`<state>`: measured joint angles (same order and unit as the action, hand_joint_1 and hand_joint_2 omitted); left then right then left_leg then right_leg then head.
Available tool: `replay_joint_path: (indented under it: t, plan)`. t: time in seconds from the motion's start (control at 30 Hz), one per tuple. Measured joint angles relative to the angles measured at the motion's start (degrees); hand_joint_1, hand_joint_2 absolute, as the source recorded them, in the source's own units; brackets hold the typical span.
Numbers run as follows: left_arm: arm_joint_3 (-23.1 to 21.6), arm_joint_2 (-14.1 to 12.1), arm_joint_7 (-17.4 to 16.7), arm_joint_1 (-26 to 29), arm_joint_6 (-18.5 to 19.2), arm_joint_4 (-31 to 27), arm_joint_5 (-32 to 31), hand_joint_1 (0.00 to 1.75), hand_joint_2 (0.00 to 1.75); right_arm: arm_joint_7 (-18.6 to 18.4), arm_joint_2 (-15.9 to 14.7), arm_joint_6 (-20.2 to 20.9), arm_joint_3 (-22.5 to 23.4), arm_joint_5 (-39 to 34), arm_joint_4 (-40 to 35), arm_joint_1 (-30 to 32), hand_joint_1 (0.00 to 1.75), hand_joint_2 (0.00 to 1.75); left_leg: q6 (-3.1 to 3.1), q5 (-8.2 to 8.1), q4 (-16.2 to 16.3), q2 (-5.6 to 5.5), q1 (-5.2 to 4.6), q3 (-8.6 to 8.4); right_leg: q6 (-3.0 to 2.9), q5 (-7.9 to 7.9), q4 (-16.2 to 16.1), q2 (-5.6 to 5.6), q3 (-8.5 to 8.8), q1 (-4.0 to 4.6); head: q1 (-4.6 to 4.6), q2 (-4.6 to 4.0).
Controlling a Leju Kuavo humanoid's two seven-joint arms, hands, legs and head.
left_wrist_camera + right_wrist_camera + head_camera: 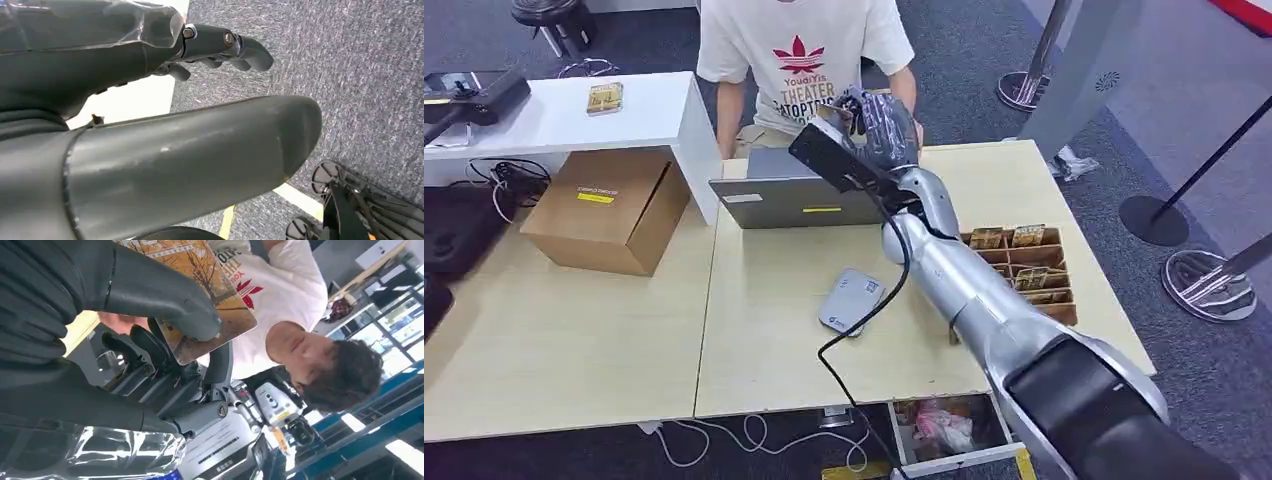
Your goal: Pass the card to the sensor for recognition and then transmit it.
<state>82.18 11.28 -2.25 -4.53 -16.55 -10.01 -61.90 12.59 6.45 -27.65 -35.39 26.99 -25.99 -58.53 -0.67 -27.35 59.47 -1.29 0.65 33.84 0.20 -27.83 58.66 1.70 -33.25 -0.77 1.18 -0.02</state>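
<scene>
The right hand (165, 355) gripped the card (210, 295), its thick grey thumb pressed on the card's printed face and the darker fingers (150, 347) curled beneath it. In the head view that hand (879, 125) was raised above the far edge of the table (774, 350), just in front of a seated person (804, 50) in a white T-shirt; the card itself could hardly be made out there. The card bore an autumn picture of yellow trees; its small writing was too blurred to read. The left hand (220, 47) hung over grey carpet, holding nothing, its dark fingers loosely bent but apart. On the pale wooden table lay a small grey sensor (852, 300), near the middle, and beside the right arm stood a wooden rack (1024, 270) with more cards upright in its compartments. An open grey laptop (794, 195) with a yellow sticker lay at the far edge, and a brown cardboard box (609, 210) with a yellow label stood to the left beside a white shelf (574, 110) carrying another card. The shirt's print read in part "THEATER". Barrier posts with round bases stood on the carpet to the right.
</scene>
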Motion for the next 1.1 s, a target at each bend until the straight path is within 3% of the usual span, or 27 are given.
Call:
replay_joint_path:
  t: [1.1]
  plan:
    - [0.0, -0.3, 0.1, 0.1, 0.5, 0.0, 0.1, 0.00, 0.00, -2.9, 2.2, -3.0, 0.5, 3.5, 4.4, -1.1, 1.75, 1.75, 0.00, 0.00, 0.0, 0.01, 0.00, 0.00, 0.00, 0.00, 0.0, 0.01, 0.00, 0.00, 0.00, 0.00]
